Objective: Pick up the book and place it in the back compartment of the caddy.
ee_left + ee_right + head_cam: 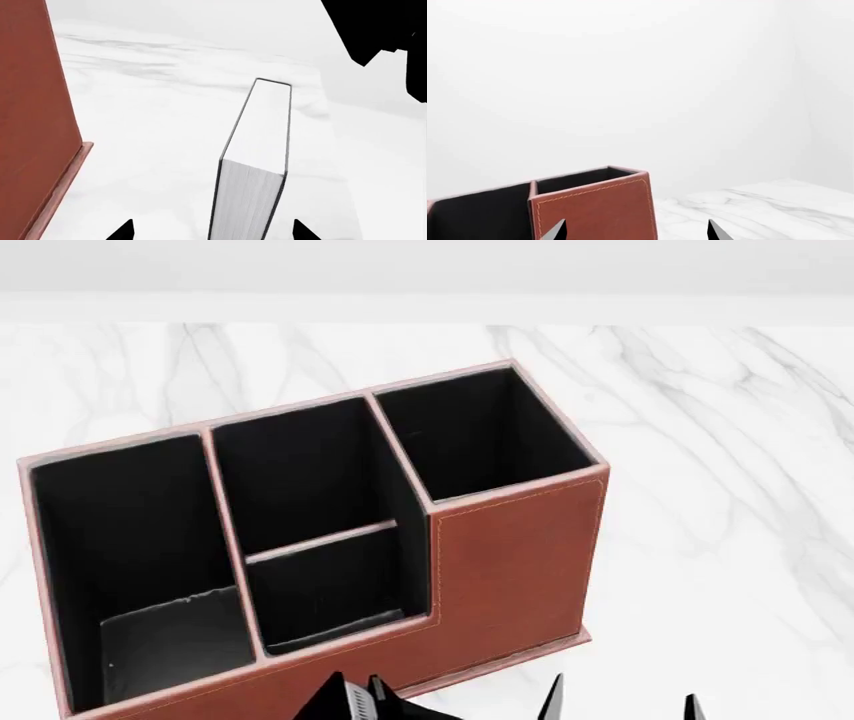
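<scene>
Nearest the robot, the left gripper (212, 231) has its two dark fingertips open around the book, page edges up and covers on either side, standing on the marble table (167, 125) just beside the caddy's red-brown outer wall. The right gripper (637, 230) hangs with its fingertips set wide apart and nothing between them, close by the caddy's taller end. Beyond both, the caddy (514, 560) stands upright on the table with its four black-lined cells open upward, its stepped-down front toward the robot and its back cells on the far side.
</scene>
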